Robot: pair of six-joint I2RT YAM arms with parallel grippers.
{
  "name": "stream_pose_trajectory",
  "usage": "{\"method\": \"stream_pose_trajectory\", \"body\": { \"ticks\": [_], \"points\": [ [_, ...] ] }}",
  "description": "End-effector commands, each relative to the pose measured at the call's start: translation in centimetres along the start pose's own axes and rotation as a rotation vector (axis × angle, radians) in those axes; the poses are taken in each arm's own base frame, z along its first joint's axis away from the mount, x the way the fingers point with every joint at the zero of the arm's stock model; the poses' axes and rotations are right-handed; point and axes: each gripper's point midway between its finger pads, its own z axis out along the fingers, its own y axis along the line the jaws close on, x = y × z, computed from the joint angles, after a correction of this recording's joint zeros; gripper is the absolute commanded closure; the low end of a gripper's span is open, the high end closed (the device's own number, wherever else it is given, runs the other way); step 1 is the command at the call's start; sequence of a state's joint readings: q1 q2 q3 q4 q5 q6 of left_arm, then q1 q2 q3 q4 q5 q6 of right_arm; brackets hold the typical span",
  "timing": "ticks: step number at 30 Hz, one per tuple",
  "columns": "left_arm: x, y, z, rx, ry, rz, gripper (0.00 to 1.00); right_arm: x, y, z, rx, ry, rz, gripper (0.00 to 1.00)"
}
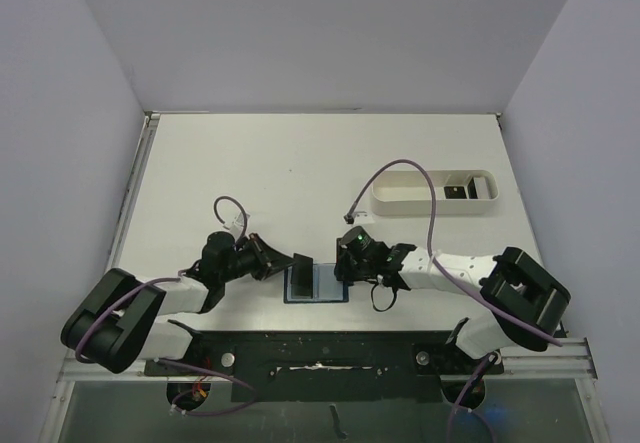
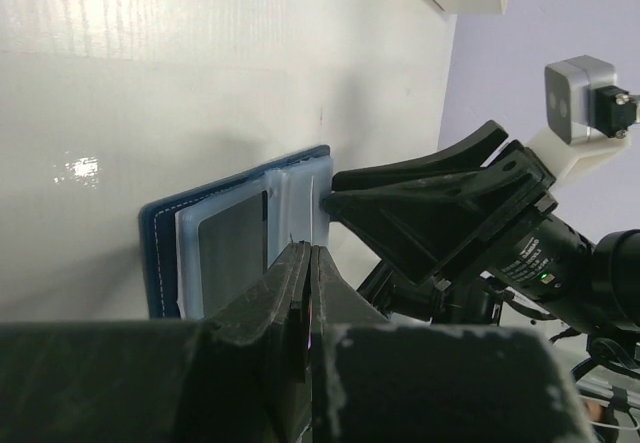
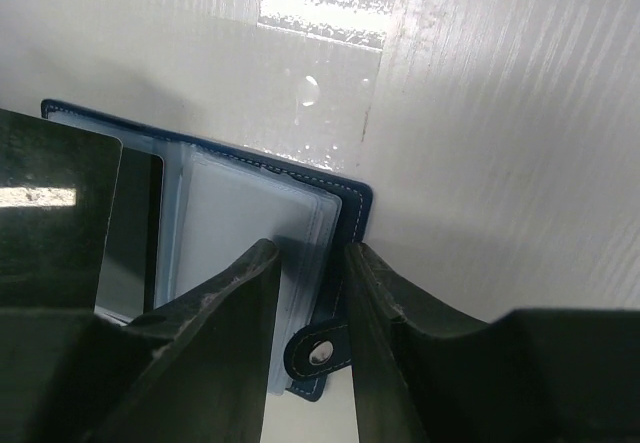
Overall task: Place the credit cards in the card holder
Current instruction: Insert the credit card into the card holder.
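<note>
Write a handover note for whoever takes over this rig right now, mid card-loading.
Left gripper: shut on a credit card, held over the open card holder.
Right gripper: jaws apart, straddling the holder's right-hand sleeves.
Done: one card sits in a sleeve.
Left: slot the held card, then fetch the dark cards lying in the white tray; their number is unclear.
</note>
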State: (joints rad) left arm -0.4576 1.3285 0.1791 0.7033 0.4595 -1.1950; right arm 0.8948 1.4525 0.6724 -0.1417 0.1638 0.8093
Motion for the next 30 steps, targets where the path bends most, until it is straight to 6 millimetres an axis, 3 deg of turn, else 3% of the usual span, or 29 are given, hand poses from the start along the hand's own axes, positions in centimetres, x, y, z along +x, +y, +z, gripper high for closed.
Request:
{"method": "stream_pose_trajectory", "body": {
  "ticks": [1, 12, 30],
  "points": [
    [-0.5, -2.4, 0.3, 0.106, -0.032, 0.058, 1.0, 0.1, 0.8, 0.0, -0.031, -0.023, 0.026, 0.68],
    [1.6, -0.9, 1.3, 0.065, 0.023, 0.049, 1.0, 0.7, 0.1, -0.1, -0.007, -0.029, 0.036, 0.71],
    [1.6, 0.8, 1.5, -0.01, 0.027, 0.103, 1.0, 0.6, -0.1, -0.3, -0.003, -0.043, 0.035, 0.72]
  ]
}}
